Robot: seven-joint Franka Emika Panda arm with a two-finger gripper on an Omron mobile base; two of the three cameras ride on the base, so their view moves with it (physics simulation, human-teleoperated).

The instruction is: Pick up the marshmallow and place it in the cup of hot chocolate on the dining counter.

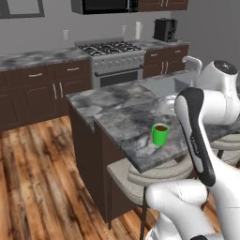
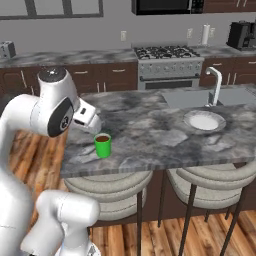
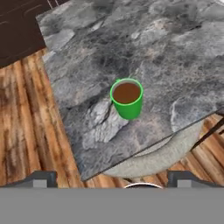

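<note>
On dining counter (image 2: 150,135), one green cup (image 2: 103,145) (brown liquid), one plate (image 2: 204,121), two stools (image 2: 210,182)

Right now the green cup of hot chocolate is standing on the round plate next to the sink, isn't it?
Not quite. The green cup of hot chocolate stands straight on the bare dining counter, near its front edge, well apart from the round plate that lies by the sink. The right base view shows the gap between them clearly.

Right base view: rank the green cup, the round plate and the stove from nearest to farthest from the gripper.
1. Cup of hot chocolate, just below the gripper, near the counter's front edge.
2. Plate, far right by the sink.
3. Stove, against the back wall.
</note>
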